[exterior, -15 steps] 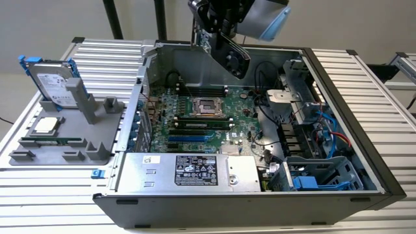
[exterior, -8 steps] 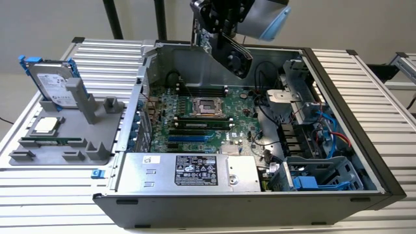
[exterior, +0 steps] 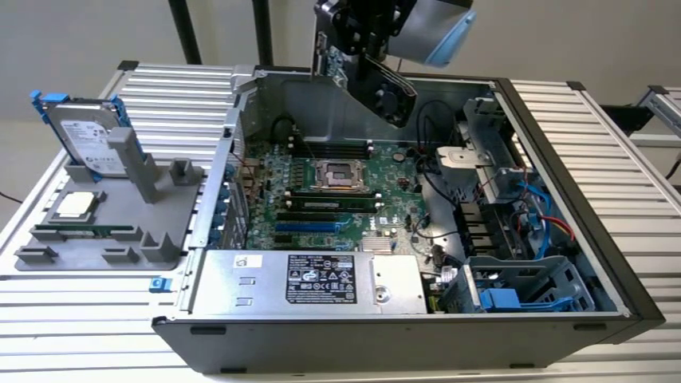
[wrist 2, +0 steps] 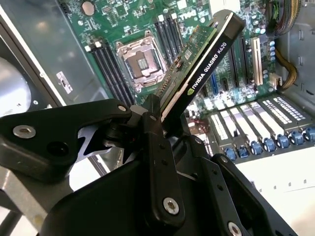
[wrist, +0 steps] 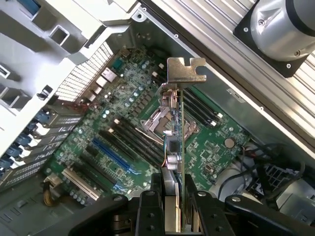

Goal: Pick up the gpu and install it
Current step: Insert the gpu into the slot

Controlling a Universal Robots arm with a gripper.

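The gripper [wrist: 176, 210] is clenched on the gpu [wrist 2: 206, 61]; the card hangs tilted above the motherboard [exterior: 274, 179], not yet seated.

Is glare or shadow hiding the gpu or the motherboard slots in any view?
Exterior view: even light, gpu plain above the motherboard. Second wrist view: the dark tool blocks the foreground; a washed-out white patch beyond the blue clips. First wrist view: slots unshadowed.

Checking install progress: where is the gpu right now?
In the exterior view the gpu hangs top centre, clamped in the gripper, above the open computer case and its motherboard, not seated in a slot.
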